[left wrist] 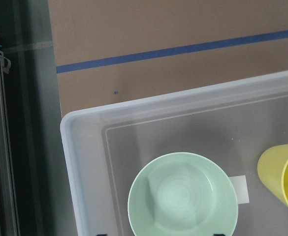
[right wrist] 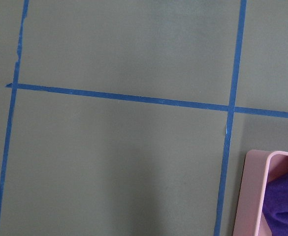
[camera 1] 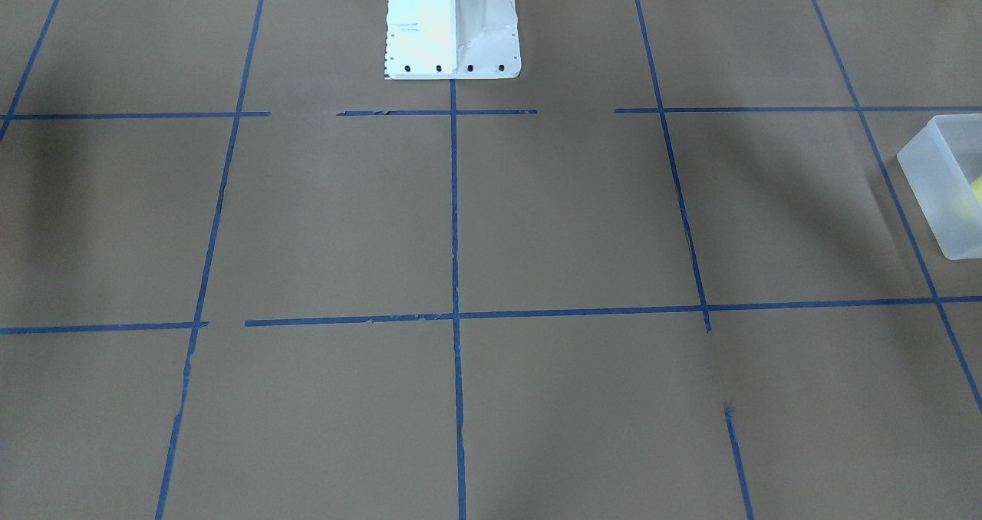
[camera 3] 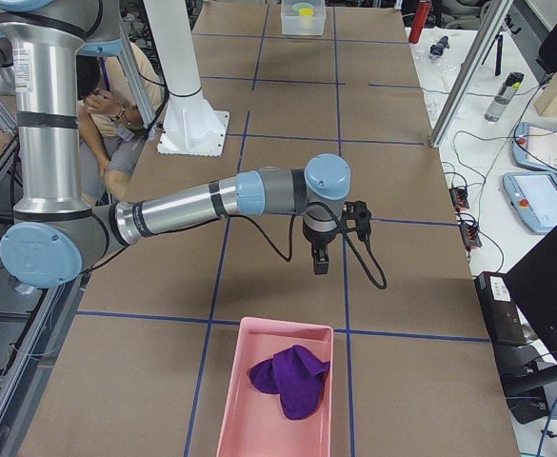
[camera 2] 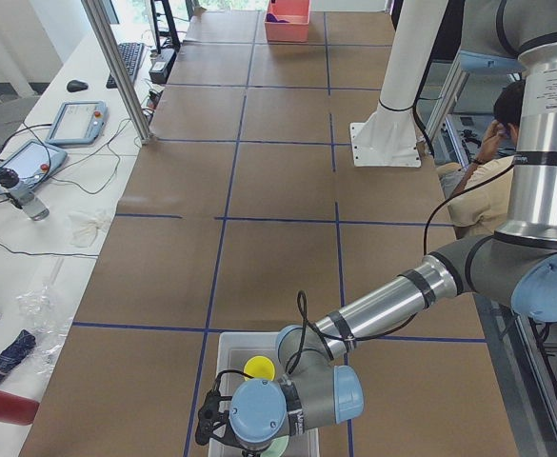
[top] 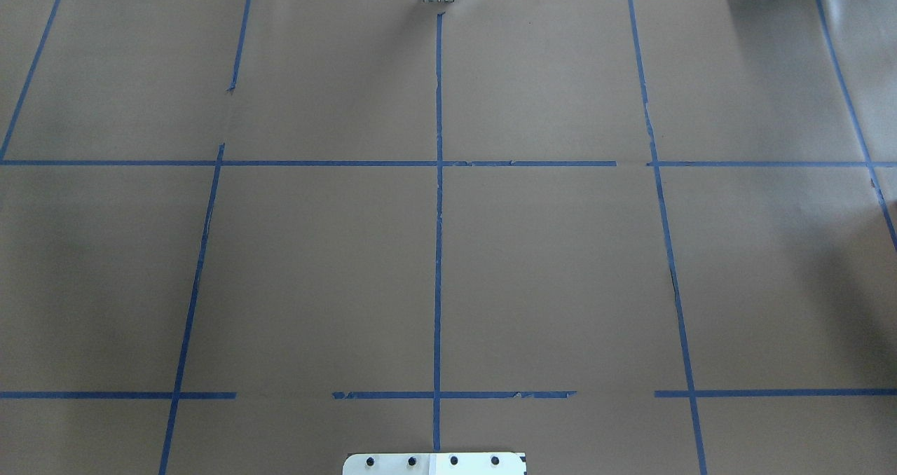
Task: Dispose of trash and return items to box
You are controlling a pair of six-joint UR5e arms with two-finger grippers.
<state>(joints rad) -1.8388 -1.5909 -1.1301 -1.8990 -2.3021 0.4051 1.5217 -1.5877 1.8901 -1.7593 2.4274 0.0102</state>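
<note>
Frosted-white translucent plastic makes up the rectangular straight-walled box (left wrist: 84,147), which stands at the end of the brown paper-covered bench (top: 560,251) on the robot's left. Both items lie inside the box: the small pale mint-green round bowl (left wrist: 183,196) sits upright on the box floor close to one corner, and the small bright yellow tapered plastic cup (left wrist: 281,177) stands just beside it, mouth up and apart from the bowl. The left claw (camera 2: 216,433) hangs directly above the box, over the bowl, a station that suits lowering things straight down between the walls. Its fingers are spread, though the wrist camera shows only dark slivers at its lower edge; the bowl appears to rest on the box floor, not in a grip. The right claw (camera 3: 320,259) points down over bare bench, well apart from the box. Its opening cannot be judged, and nothing is seen hanging from it. At the end of the bench farthest from the box sits a pink rectangular plastic tray (camera 3: 230,400) with a crumpled purple cloth (camera 3: 292,376) inside. In my judgement the return of items is done or all but done. What remains is a vertical withdrawal of the left arm, with care not to catch the box rim.
</note>
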